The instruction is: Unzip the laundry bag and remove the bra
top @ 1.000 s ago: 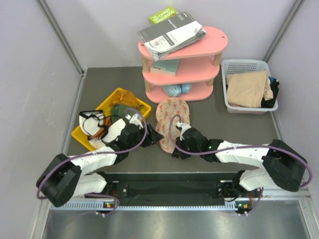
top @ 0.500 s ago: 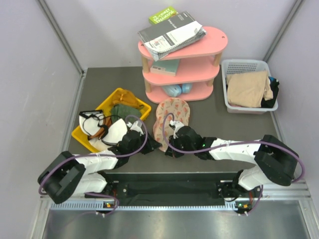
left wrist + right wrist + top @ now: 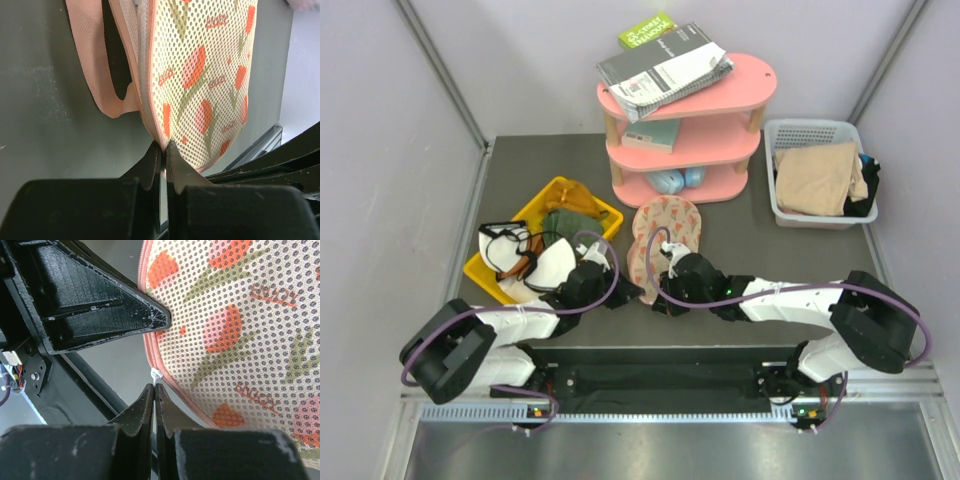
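Observation:
The laundry bag (image 3: 666, 224), a cream mesh pouch with a red-and-green print and pink trim, lies in front of the pink shelf. Its near end is lifted between both grippers. My left gripper (image 3: 163, 146) is shut on the bag's (image 3: 200, 85) seam edge, and the pink loop strap (image 3: 85, 55) hangs to the left. My right gripper (image 3: 154, 387) is shut on the small white zipper pull (image 3: 155, 374) at the bag's (image 3: 250, 315) pink zipper. In the top view the left gripper (image 3: 632, 291) and right gripper (image 3: 655, 300) sit close together. The bra is hidden.
A yellow bin (image 3: 486, 274) with cloths and cables stands at the left. The pink three-tier shelf (image 3: 740, 95), with booklets on top, is behind the bag. A white lattice basket (image 3: 790, 215) holding beige cloth is at the back right. The left gripper's black finger (image 3: 100, 310) fills the right wrist view's upper left.
The left gripper has closed on the bag's near edge. The right gripper moved left with the zipper pull, drawing the bag's near end toward the left gripper.

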Robot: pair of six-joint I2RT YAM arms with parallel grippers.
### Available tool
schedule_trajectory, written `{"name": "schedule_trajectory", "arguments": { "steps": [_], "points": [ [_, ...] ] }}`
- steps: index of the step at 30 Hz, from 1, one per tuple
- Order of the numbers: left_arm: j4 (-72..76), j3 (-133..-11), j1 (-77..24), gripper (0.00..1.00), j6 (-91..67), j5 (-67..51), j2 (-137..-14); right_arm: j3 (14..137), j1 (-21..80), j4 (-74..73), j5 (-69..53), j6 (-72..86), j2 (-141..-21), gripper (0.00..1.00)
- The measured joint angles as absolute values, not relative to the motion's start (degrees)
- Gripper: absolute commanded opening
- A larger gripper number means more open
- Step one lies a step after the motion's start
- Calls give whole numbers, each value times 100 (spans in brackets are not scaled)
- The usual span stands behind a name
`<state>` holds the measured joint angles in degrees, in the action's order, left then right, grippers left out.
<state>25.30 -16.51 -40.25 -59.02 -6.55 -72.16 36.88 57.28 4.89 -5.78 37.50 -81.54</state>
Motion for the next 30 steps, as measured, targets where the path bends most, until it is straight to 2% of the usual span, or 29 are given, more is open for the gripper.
{"name": "schedule_trajectory", "arguments": {
  "steps": [30],
  "points": [
    [2185, -1675, -3562, 0, -5555, -639, -6943, 3179, 5424, -283, -51, 3599, -7091, 0]
  ]
}}
